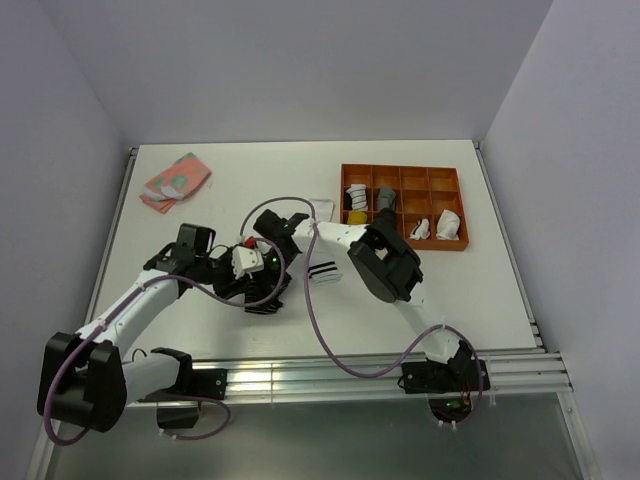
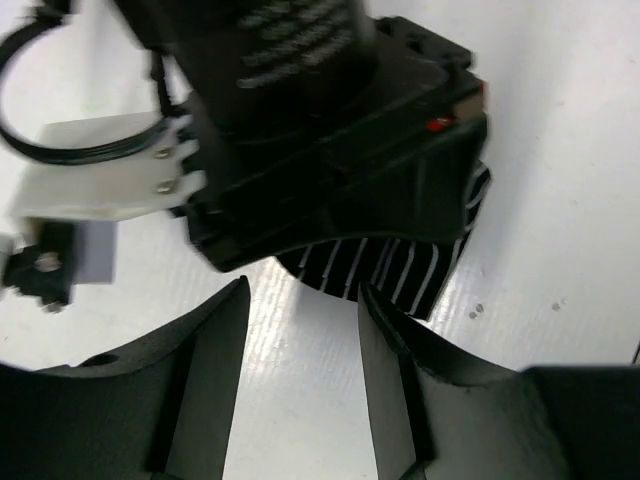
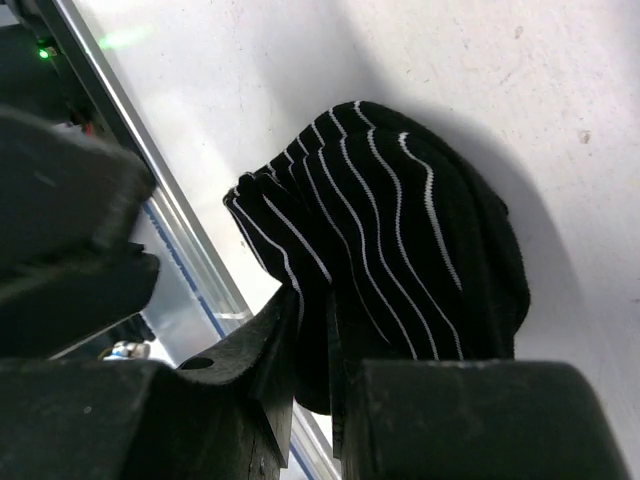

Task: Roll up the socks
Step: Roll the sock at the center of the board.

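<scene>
The black sock with thin white stripes (image 3: 400,230) lies bunched on the white table. My right gripper (image 3: 310,300) is shut on its near edge. In the left wrist view the sock (image 2: 400,270) shows under the right gripper's black body (image 2: 330,130). My left gripper (image 2: 303,300) is open and empty, just short of the sock, with bare table between its jaws. In the top view both grippers meet at mid-table, left (image 1: 262,296) and right (image 1: 258,258), and hide this sock. A white sock with black cuff bands (image 1: 325,272) lies just right of them. The pink and teal sock (image 1: 175,180) lies far left.
An orange compartment tray (image 1: 400,167) stands at the back right and holds several rolled socks. A small white item (image 1: 322,207) lies left of the tray. Purple cables loop over both arms. An aluminium rail (image 1: 350,375) runs along the table's near edge.
</scene>
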### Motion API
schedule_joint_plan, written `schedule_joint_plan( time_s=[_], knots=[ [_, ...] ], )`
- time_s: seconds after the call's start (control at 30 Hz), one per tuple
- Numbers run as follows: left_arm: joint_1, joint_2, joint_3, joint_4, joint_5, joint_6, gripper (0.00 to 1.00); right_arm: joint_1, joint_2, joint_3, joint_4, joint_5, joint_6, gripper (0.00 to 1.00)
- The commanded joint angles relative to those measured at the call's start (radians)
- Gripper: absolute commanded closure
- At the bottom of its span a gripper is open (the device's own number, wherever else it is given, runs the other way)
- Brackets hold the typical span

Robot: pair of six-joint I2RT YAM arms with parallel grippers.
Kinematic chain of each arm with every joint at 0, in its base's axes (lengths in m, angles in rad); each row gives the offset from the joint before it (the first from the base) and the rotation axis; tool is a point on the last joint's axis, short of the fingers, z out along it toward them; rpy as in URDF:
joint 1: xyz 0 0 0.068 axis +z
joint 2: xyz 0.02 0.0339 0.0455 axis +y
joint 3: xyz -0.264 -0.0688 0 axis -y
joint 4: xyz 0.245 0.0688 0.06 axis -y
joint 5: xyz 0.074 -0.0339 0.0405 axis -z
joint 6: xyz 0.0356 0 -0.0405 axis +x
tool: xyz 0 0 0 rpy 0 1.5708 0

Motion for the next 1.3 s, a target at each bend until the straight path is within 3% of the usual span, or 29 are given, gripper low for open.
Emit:
schedule_joint_plan(
  time_s=[0.0, 0.3, 1.27],
  knots=[
    [-0.061, -0.023, -0.010, -0.048, -0.036, 0.066, 0.47, -0.020, 0.050, 0.021, -0.020, 0.047, 0.004, 0.87],
    [-0.153, 0.054, -0.022, -0.118, -0.049, 0.095, 0.47, -0.027, 0.068, 0.019, -0.017, 0.041, 0.016, 0.87],
    [-0.190, 0.219, -0.030, -0.002, -0.047, 0.046, 0.57, -0.027, 0.048, -0.042, 0.038, 0.035, 0.039, 0.85]
  ],
)
